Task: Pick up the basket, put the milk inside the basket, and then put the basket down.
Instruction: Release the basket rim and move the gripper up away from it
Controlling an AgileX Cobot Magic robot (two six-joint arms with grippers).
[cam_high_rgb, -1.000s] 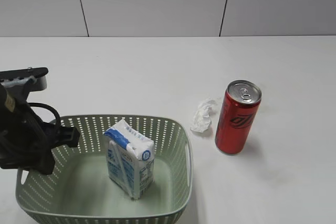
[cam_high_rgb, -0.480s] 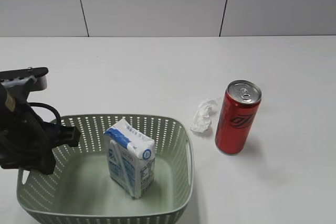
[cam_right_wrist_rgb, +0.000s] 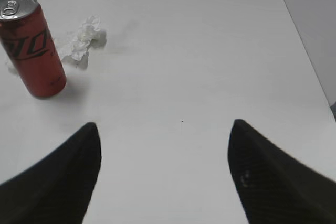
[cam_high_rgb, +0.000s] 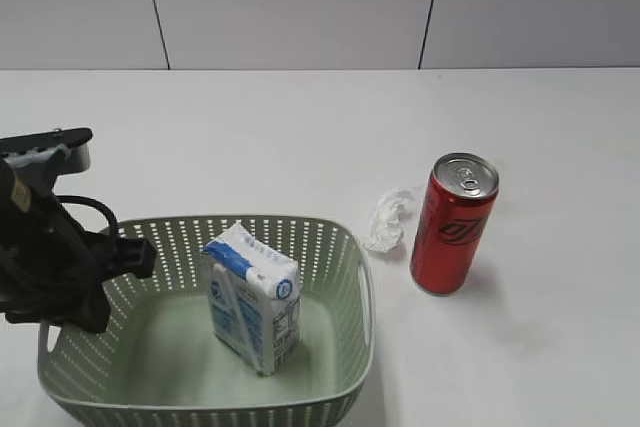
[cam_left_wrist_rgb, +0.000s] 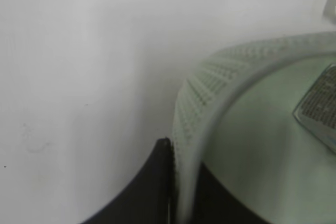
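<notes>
The pale sage-green perforated basket [cam_high_rgb: 330, 277] is at the front left of the exterior view. The white and blue milk carton [cam_high_rgb: 252, 297] stands upright inside it. My left gripper [cam_high_rgb: 70, 297] is shut on the basket's left wall. In the left wrist view its dark jaws [cam_left_wrist_rgb: 184, 182] pinch the rim of the basket [cam_left_wrist_rgb: 210, 87], and a corner of the milk [cam_left_wrist_rgb: 317, 106] shows at the right. My right gripper [cam_right_wrist_rgb: 164, 129] is open and empty above bare table; it does not show in the exterior view.
A tall red soda can [cam_high_rgb: 452, 237] stands right of the basket, with a crumpled white tissue [cam_high_rgb: 385, 219] between them. Both also show in the right wrist view, the can [cam_right_wrist_rgb: 32, 45] and the tissue [cam_right_wrist_rgb: 81, 40] at the upper left.
The basket with the milk in it has shifted slightly right and up in the exterior view, still held by my left gripper. The can and tissue have not moved.
</notes>
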